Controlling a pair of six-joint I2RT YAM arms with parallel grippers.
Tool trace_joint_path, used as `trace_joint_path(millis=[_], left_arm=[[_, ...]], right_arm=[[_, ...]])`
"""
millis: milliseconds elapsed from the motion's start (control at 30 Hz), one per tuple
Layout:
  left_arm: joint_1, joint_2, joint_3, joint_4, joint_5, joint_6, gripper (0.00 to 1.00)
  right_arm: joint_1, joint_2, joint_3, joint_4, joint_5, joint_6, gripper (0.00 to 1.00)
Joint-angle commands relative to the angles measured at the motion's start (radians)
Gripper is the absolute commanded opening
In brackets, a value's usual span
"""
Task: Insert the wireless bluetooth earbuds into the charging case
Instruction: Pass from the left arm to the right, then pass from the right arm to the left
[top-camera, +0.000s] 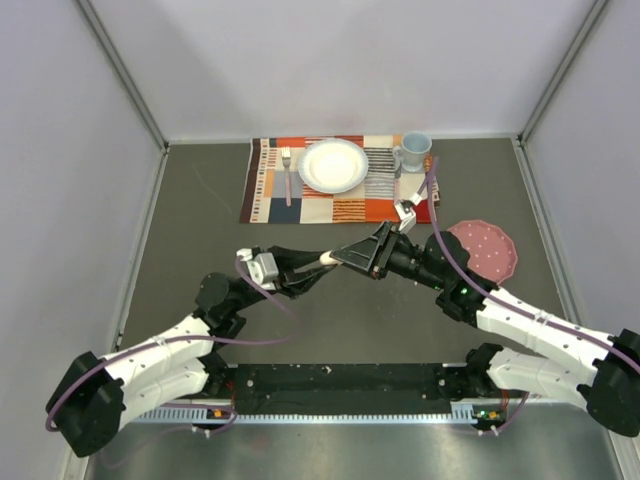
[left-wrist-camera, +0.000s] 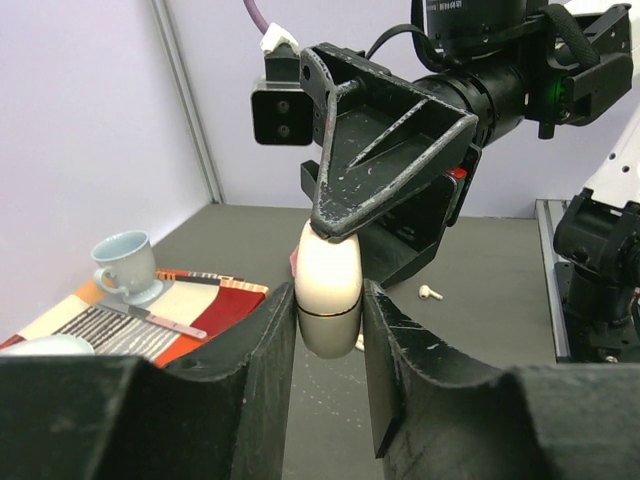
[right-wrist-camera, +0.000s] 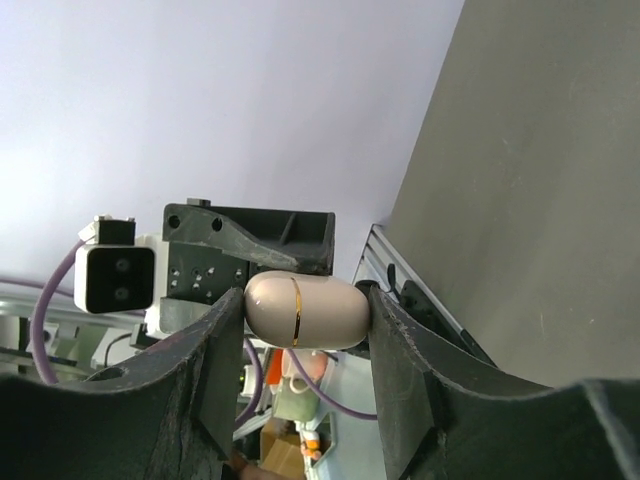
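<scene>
Left wrist: left end effector (left-wrist-camera: 328, 325) and right end effector (right-wrist-camera: 303, 322) both pinch charging case (left-wrist-camera: 328, 270)

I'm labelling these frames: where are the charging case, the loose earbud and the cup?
charging case (left-wrist-camera: 328, 275): left wrist view, upper shell above the seam.
loose earbud (left-wrist-camera: 431, 293): left wrist view, its white body.
cup (left-wrist-camera: 127, 265): left wrist view, middle of its outer wall.
</scene>
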Motion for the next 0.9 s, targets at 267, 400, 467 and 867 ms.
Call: trace_joint_path(millis=[267,400,467,867], left_arm=[[-0.007,0.119,-0.088,0.446,-0.064,-0.066,0.43],[-0.017,0.16,-0.08,0.498,-0.061,-0.068,0.45],[-0.025,0.18,-0.082,0.533,-0.075,-0.075,0.45],[-0.056,0.164,-0.082,0.575,-0.118,-0.063,0.46]], right_arm=[[0.001,-0.026,-0.015,0.128,-0.031,0.044,0.15],[0.001,-0.022,-0.015,0.133,-0.039,0.049,0.15],[0.001,-0.02,-0.016,0.137,-0.04,0.052,0.15],[0.001,-0.022,-0.024,0.122,-0.027,0.049,0.15]])
